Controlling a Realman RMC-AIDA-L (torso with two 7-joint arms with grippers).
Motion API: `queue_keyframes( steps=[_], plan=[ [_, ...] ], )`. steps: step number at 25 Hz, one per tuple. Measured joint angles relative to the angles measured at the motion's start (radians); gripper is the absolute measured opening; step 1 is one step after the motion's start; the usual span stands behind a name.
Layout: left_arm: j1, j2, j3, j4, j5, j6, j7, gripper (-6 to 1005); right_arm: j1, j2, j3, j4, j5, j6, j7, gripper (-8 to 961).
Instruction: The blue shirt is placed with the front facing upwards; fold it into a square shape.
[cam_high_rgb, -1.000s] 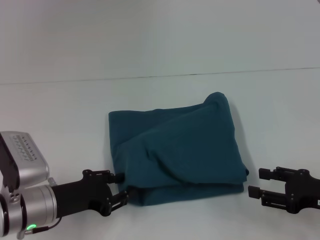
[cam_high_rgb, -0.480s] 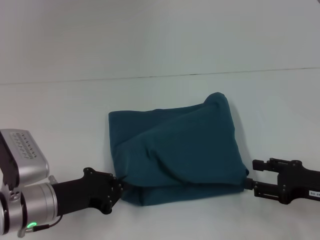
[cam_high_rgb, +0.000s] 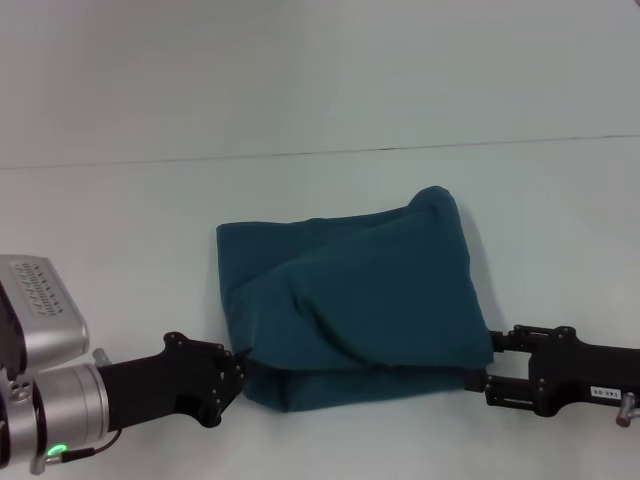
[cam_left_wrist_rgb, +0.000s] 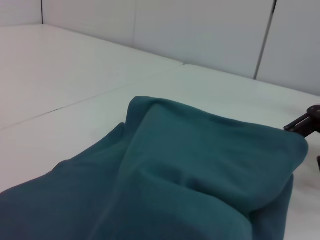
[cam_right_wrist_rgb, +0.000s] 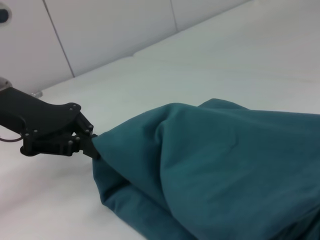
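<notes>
One dark teal-blue cotton shirt (cam_high_rgb: 350, 305), folded into a rumpled, roughly square bundle, near middle of white bench (cam_high_rgb: 320, 190); print and neck not visible. Far right corner bulging upward. Left end effector (cam_high_rgb: 238, 372) at near left corner, touching cloth; closed on it. Right end effector (cam_high_rgb: 482, 362) at near right corner, fingers parted, upper and lower tips against shirt edge.

Head overlooks; wrists low, facing.
</notes>
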Motion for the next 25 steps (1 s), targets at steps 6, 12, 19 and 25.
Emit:
queue_keyframes(
  steps=[6,12,19,25],
  plan=[
    [0.000,0.000,-0.002,-0.001,-0.001,0.005,0.000,33,0.008,0.000,-0.010,0.005,0.001,0.015,0.000,709],
    [-0.001,0.000,-0.002,-0.001,-0.001,0.005,0.000,33,0.010,0.000,-0.023,0.006,-0.007,0.036,-0.004,592],
    [0.000,-0.002,-0.004,-0.010,-0.005,0.005,-0.003,34,0.009,0.000,-0.024,0.006,-0.001,0.023,-0.034,240],
    [0.005,-0.002,-0.005,-0.012,-0.006,-0.003,-0.016,34,0.004,-0.006,-0.012,0.003,-0.001,0.015,-0.029,103]
  ],
)
